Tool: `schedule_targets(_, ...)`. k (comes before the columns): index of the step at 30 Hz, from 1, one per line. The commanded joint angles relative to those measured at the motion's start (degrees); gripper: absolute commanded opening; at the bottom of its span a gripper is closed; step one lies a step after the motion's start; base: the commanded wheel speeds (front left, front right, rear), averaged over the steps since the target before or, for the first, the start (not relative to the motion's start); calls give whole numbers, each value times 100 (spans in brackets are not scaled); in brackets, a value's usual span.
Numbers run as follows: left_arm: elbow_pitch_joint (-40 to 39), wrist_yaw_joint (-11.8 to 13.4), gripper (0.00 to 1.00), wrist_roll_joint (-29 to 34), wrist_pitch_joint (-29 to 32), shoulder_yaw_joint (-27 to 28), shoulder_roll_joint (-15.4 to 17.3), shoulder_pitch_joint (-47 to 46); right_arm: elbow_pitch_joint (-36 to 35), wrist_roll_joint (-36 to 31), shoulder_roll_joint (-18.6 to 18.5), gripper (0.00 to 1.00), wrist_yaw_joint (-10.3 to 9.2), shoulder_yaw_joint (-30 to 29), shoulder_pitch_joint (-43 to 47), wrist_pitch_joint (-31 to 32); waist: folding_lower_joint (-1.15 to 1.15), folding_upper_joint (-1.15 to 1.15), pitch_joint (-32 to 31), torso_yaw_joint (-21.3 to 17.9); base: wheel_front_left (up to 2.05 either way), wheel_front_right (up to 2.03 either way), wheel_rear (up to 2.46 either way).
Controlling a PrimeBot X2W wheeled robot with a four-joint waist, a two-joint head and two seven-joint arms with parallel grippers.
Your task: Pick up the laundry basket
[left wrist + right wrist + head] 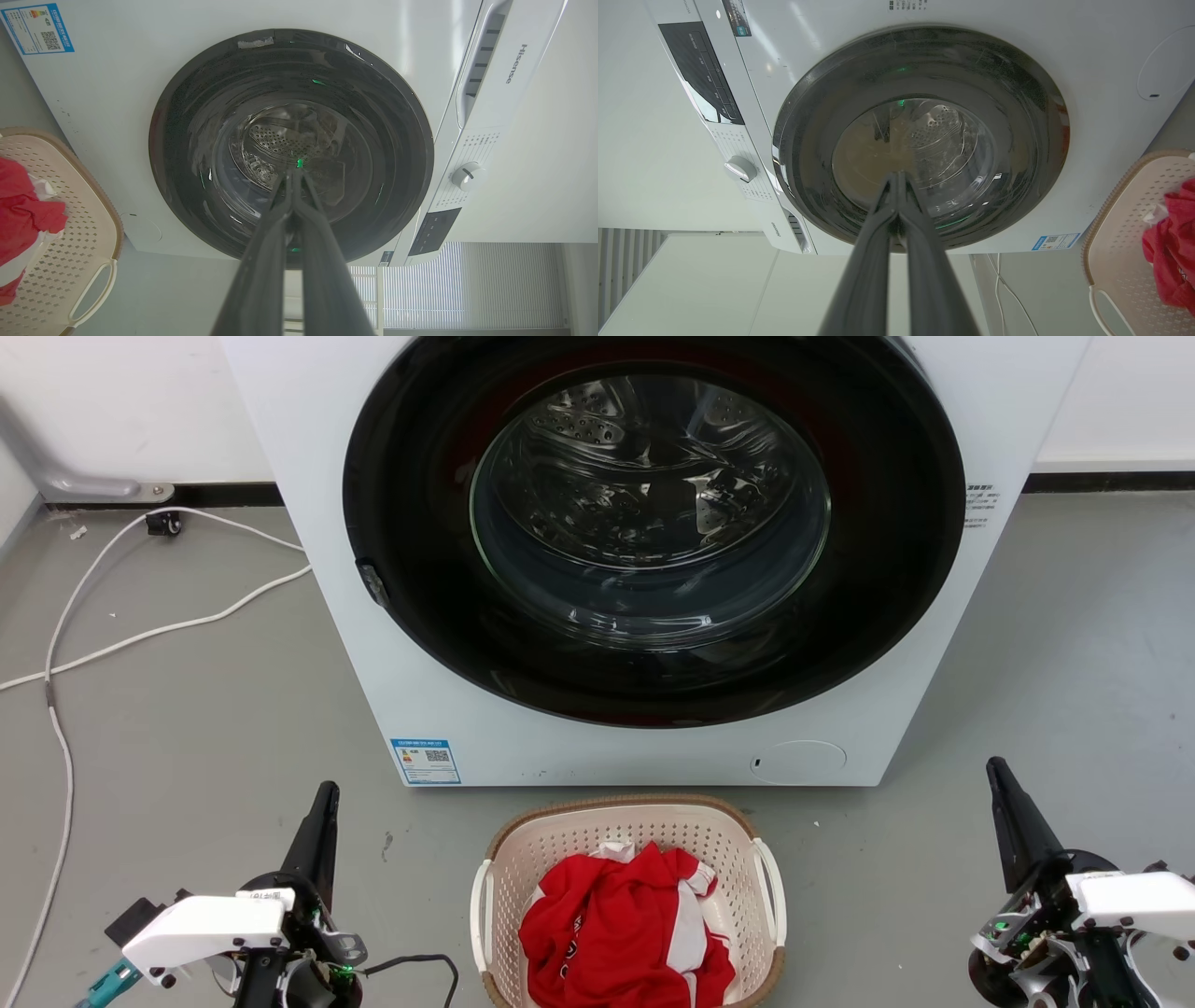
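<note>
On the smooth grey floor point(187, 737), just in front of the washing machine point(579, 756), you have one laundry basket point(569, 845). It sits between your two hands and neither touches it. It is a rounded rectangle of beige plastic, its walls pierced all over with small holes, and it is topped by a brown rim with a woven look. You can count two white loop handles, one on its left side point(481, 915) and one on its right side point(771, 887).

Crumpled red and white cloth point(621, 933) fills the basket's bottom. It may be a single garment, but the folds hide where one piece would end.

Your left hand point(326, 793) is raised in the air, well to the left of the basket. Its two long dark fingers are pressed together to a point and grip nothing. Your right hand point(997, 770) mirrors it, well off to the right, with its two fingers likewise closed on each other and empty. From each wrist, the matte tapered fingers meet at the tips, the left pair point(294, 176) and the right pair point(899, 176), both aimed at the machine's door.

The machine is one glossy white box with a single round door point(653, 523). The door has a wide black ring around clear bulging glass, and a perforated steel drum shows behind it. One blue label point(426, 761) sits at its lower corner. A white cable point(140, 635) loops across the floor on the left.
</note>
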Motion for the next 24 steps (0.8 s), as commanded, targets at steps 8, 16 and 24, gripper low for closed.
schedule_targets(8,15,0,100,5,-107,-137,-15,22,8,-75,4,100,1,115,61,-134,0,0,2,-2,0,0,0)
schedule_targets(16,-160,0,100,676,-411,-365,10,-26,-88,-811,-4,100,1,276,35,-415,0,0,2,5,0,0,0)
schedule_targets(24,-379,0,100,1779,-607,-497,-2,-19,-280,-2294,-28,100,1,378,37,-613,0,0,-6,13,0,0,0)
